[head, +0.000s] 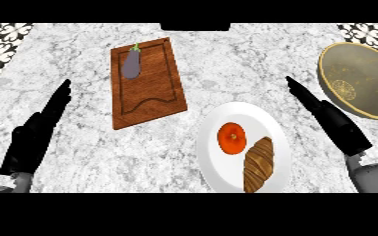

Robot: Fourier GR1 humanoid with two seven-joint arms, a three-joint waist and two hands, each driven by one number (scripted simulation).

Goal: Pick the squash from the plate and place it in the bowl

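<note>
A: Briefly, where did the squash (232, 138) sit?

B: On the white plate (214, 170), touching the croissant (258, 164) that lay nearer the robot. It looked round and orange. The plate served as pick-up point, probably set centrally so either arm could reach.

A: And the hands?

B: Right hand (328, 117) was just right of the plate, left hand (37, 130) well left of it; both had fingers straight, released, holding nothing. The squash lay apart from the right fingers.

A: Beyond the plate?

B: The bowl (354, 107) far right; the cutting board (151, 102) with an eggplant (131, 63) far left.
</note>
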